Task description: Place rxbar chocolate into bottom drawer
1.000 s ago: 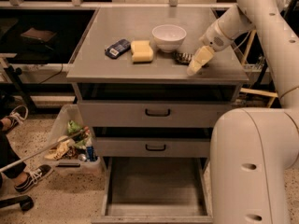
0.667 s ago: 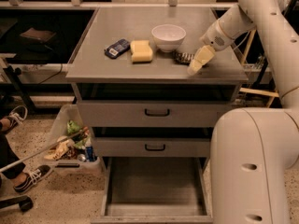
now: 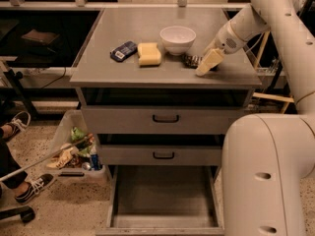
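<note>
The rxbar chocolate (image 3: 191, 60), a dark shiny bar, lies on the grey cabinet top (image 3: 123, 73) just right of the white bowl. Its right end is hidden by my gripper (image 3: 207, 64), which is down at the cabinet top on that end of the bar. The bottom drawer (image 3: 162, 195) of the cabinet is pulled open at the floor, and its flat grey inside is bare. The two upper drawers with black handles are shut.
A white bowl (image 3: 177, 38), a yellow sponge block (image 3: 148, 53) and a dark blue packet (image 3: 123, 50) lie on the cabinet top. A bin of rubbish (image 3: 74, 151) and a person's shoe (image 3: 34, 186) are at the left. My own body (image 3: 266, 176) stands right of the open drawer.
</note>
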